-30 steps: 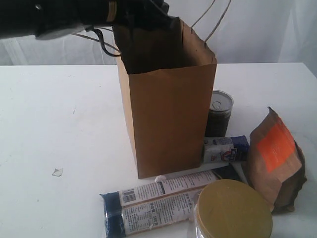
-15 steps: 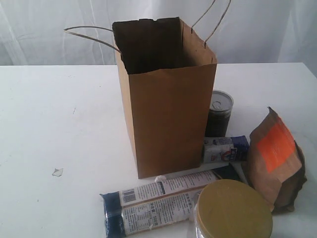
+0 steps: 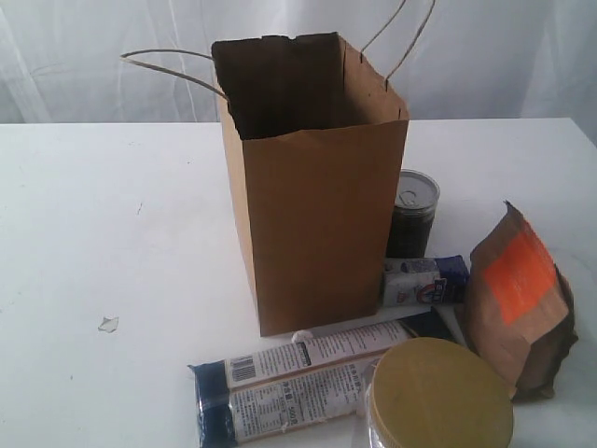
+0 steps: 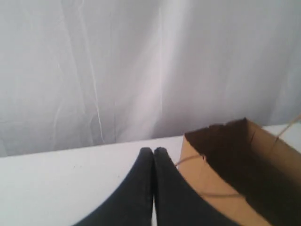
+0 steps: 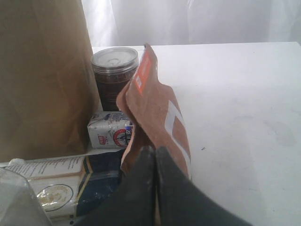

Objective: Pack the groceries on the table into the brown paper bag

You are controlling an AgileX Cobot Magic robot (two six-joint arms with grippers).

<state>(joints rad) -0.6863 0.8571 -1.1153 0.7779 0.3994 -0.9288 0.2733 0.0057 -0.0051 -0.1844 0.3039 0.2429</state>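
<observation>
Withdrawn from above the tall kraft-brown paper bag (image 3: 317,215), upright on the white worktop (image 3: 93,233), the left fingers (image 4: 141,174) are pressed together beside its upward-facing mouth. The long navy-tan packet (image 3: 298,378) lies flat in front, long axis left-to-right; inserted crosswise, it could snag the rim and topple the bag. The right fingers (image 5: 141,179) are pressed together by the orange-labelled brown pouch (image 3: 518,299).

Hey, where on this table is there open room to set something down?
Widest bare table lies left of the brown paper bag, holding only a wrapper scrap. The far right corner is bare too. Crowded: front right, where can, small packet, pouch, long packet and jar cluster.
</observation>
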